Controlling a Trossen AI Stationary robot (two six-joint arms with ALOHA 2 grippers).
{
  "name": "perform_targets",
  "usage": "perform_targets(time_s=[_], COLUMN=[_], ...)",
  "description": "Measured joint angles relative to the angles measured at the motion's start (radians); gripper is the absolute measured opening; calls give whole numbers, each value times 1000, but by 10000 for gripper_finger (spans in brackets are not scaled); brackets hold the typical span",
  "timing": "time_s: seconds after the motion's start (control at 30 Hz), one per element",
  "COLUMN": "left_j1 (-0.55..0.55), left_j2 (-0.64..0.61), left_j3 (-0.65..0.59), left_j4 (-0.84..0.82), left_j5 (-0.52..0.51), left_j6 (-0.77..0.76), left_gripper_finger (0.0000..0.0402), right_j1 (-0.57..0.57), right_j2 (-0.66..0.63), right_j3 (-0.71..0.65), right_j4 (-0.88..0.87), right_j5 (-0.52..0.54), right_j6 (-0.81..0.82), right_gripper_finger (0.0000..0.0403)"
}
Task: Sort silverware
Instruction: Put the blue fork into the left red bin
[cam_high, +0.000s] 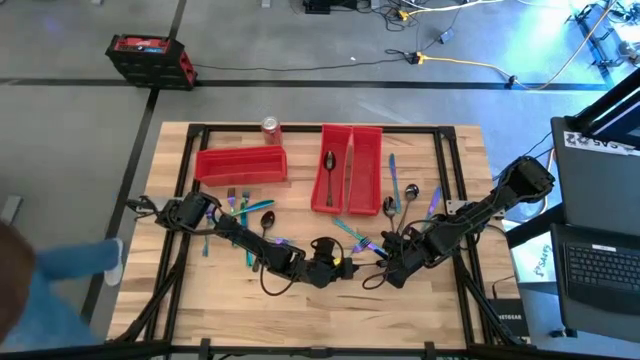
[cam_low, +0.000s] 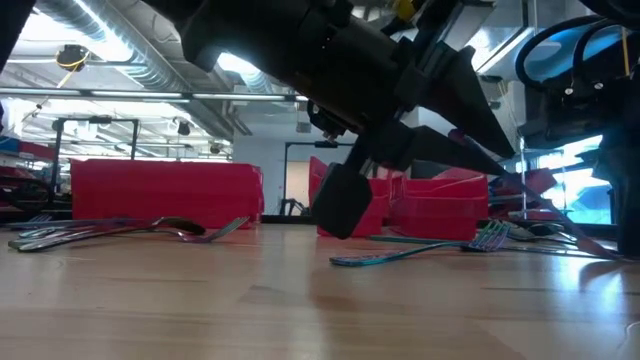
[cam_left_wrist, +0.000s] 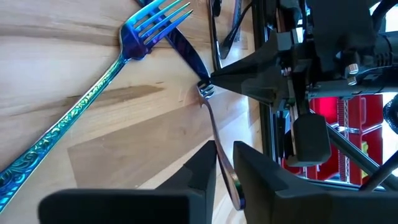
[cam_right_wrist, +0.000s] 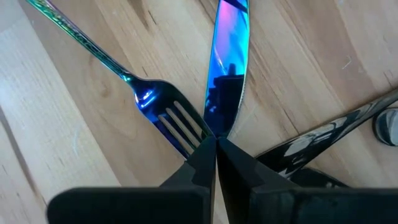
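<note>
Here, from above, the silverware (cam_high: 262, 222) lies scattered across the middle of the wooden table (cam_high: 300, 310), some pieces at left centre below a red bin (cam_high: 240, 165), more at right centre beside two long red bins (cam_high: 350, 165), where a dark spoon (cam_high: 329, 160) already rests. A soda can (cam_high: 271, 127) stands at the upper left of the table. The left gripper (cam_high: 345, 268) and the right gripper (cam_high: 385, 262) meet low in the centre of the frame, close together.

From table height, a fork (cam_low: 420, 250) lies flat at lower right, other pieces at far left, and the arms fill the upper half, the left gripper's fingertips showing right of centre.

In the left wrist view, the left gripper (cam_left_wrist: 225, 163) has its fingers nearly together around the thin handle of a fork (cam_left_wrist: 214, 134); I cannot tell whether they pinch it yet. A blue fork (cam_left_wrist: 99, 87) lies diagonally at upper left, its tines over the blade of a knife. The other arm's pressed-together tip sits on the knife at centre.

In the right wrist view, the right gripper (cam_right_wrist: 216, 155) is pressed together, its tip at the blade of the knife (cam_right_wrist: 229, 62), with fork tines (cam_right_wrist: 177, 124) just left and a dark handle (cam_right_wrist: 336, 134) at right.

These pieces look light, stiff and slick; lying flat, they are probably best taken at the narrow handle. The overlapping fork and the crowded grippers are likely in the way.
</note>
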Motion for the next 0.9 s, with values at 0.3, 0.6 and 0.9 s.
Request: perform_targets(time_s=[0.3, 0.6, 0.9], left_j1=[0, -3, -8], left_j2=[0, 1, 1], left_j3=[0, -1, -1], left_j4=[-12, -17, -16], left_j5=[-1, -14, -12], left_j6=[1, 22, 23], left_gripper_finger=[25, 1, 0], right_j1=[0, 0, 0], right_j2=[0, 0, 0], right_j3=[0, 11, 163], right_j4=[0, -6, -86], right_j5=[0, -51, -18], right_j6=[-12, -58, -130], right_gripper_finger=[0, 3, 66])
